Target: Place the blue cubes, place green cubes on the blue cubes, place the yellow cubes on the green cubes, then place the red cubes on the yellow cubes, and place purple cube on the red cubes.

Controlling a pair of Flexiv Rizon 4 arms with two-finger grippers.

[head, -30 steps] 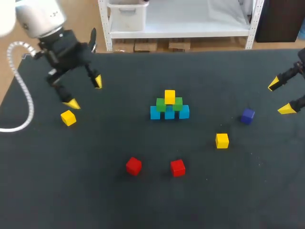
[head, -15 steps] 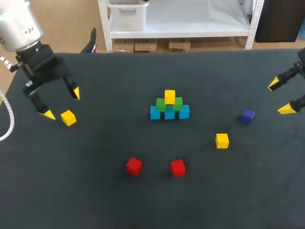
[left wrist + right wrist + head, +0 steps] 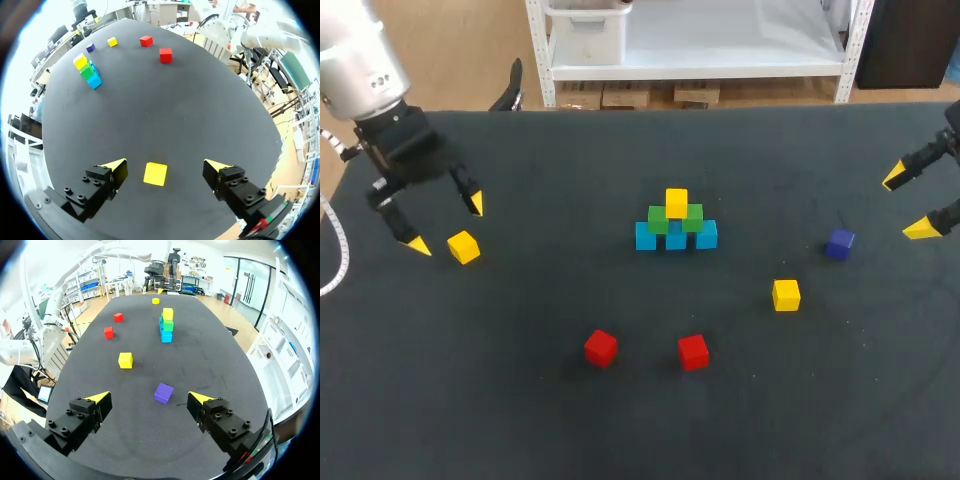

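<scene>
In the middle of the table stands a small stack [image 3: 676, 226]: three blue cubes [image 3: 645, 237], two green cubes [image 3: 658, 219] on them, one yellow cube [image 3: 676, 202] on top. It also shows as the stack [image 3: 86, 70] and the stack [image 3: 166, 324] in the wrist views. A loose yellow cube [image 3: 463, 247] [image 3: 155, 173] lies below and ahead of the open fingers of my left gripper [image 3: 445, 224] [image 3: 165, 169], untouched. Another yellow cube [image 3: 785, 294] [image 3: 125, 360], two red cubes [image 3: 601, 347] [image 3: 693, 351] and a purple cube [image 3: 838, 243] [image 3: 163, 392] lie loose. My right gripper [image 3: 911, 203] [image 3: 150, 400] hangs open at the right edge, the purple cube just ahead of it.
The black table [image 3: 520, 400] ends close behind my left gripper and at the far side by a white shelf. Wide bare stretches lie along the front and between the loose cubes.
My left gripper has swung left and down from above the table to hover near the loose yellow cube, staying open. The right arm and all cubes have kept still.
</scene>
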